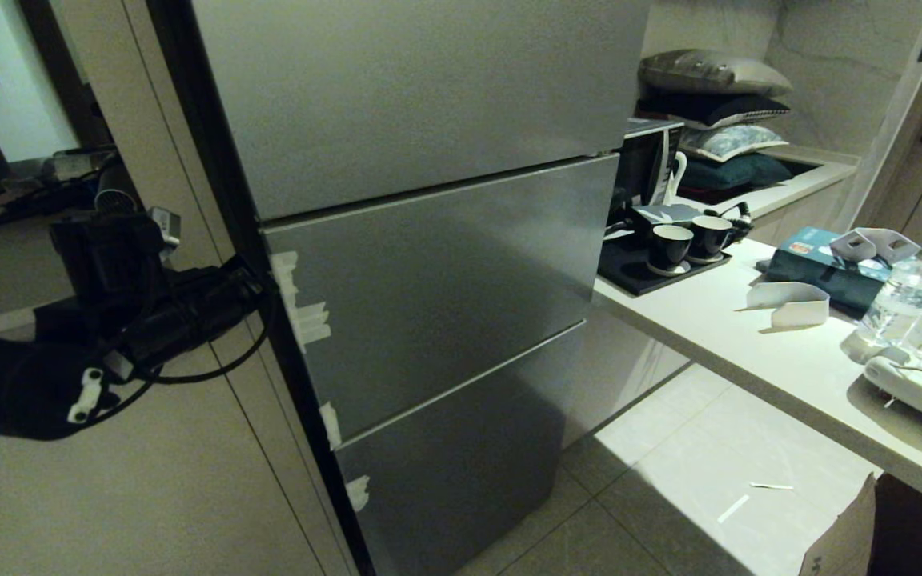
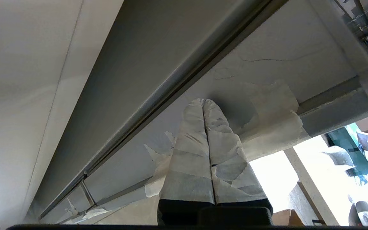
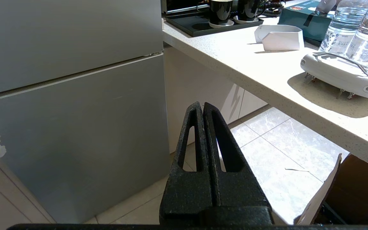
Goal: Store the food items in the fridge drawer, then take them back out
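Head view shows the fridge (image 1: 429, 264) fully closed, left gripper (image 2: 203, 101) pressed together at its taped edge, right gripper (image 3: 202, 105) likewise idle; drawer and food unseen, so storing hasn't begun.

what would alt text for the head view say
A closed grey fridge with white tape scraps on its left edge fills the middle, and the left gripper reaches that edge. To the right, a counter holds two dark cups and water bottles.
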Motion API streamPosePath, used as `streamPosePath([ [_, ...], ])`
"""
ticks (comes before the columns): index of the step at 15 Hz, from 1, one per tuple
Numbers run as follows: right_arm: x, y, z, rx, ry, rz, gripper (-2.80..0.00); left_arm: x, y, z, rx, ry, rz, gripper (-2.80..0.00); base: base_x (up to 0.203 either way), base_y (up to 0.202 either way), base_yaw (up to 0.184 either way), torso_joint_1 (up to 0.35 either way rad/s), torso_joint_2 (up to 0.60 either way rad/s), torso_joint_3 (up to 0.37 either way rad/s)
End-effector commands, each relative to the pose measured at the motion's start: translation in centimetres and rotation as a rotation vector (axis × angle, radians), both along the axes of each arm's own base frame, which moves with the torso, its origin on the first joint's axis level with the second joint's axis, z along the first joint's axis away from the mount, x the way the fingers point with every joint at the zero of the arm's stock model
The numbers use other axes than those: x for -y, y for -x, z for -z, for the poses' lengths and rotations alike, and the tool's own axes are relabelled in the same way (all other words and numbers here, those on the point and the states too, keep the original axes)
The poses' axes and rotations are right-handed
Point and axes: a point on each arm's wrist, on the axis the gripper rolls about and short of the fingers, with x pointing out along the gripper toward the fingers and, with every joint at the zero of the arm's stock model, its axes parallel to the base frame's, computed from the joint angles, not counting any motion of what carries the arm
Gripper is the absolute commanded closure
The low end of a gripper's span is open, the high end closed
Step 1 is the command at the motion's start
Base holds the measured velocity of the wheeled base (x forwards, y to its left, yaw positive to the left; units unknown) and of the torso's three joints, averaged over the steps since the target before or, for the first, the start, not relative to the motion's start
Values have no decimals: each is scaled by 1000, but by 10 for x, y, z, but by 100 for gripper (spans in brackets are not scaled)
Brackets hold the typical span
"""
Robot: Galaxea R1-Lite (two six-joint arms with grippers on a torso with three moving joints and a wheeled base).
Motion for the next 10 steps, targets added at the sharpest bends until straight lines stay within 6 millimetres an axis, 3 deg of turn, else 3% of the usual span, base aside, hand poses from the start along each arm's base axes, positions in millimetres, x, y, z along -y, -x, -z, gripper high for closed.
streamPosePath([
  [1,0,-2,8,-30,0,-1,0,6,1,0,2,5,21,0,0,0,0,0,0,0],
  [10,0,-2,8,-30,0,0,0,11,13,10,-38,-1,40,0,0,0,0,0,0,0],
])
